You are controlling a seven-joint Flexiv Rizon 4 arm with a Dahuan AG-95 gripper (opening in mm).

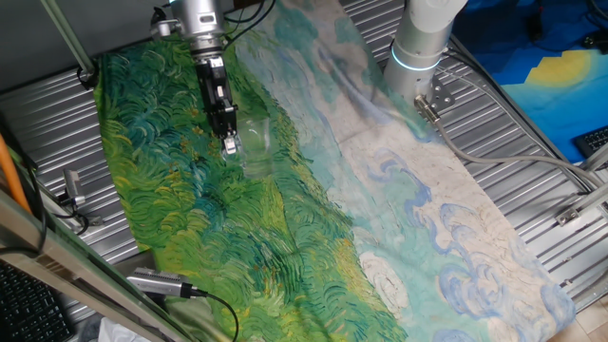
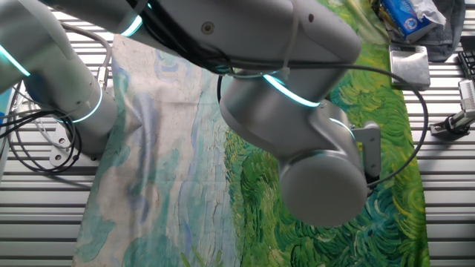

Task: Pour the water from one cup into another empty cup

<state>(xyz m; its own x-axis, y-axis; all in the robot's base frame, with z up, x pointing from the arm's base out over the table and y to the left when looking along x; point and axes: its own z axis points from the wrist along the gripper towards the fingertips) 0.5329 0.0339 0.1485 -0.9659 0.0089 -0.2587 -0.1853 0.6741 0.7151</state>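
Observation:
In one fixed view my gripper (image 1: 229, 142) hangs tilted over the green part of the painted cloth (image 1: 190, 218), fingertips close to the cloth. A small clear glass cup (image 1: 256, 136) shows only faintly, right against the gripper's right side. I cannot tell whether the fingers hold its wall or only stand beside it. The water does not show; only faint glints on the cup can be made out. A second cup is not visible. In the other fixed view the arm's big grey joints (image 2: 312, 148) hide the gripper and the cup.
The cloth lies over a ribbed metal table (image 1: 513, 133). The arm's base (image 1: 423, 47) stands at the back right with cables beside it. A camera with a cable (image 1: 161, 283) lies at the front left. A metal plate (image 2: 410, 65) and a blue packet (image 2: 404, 16) lie at the table's edge.

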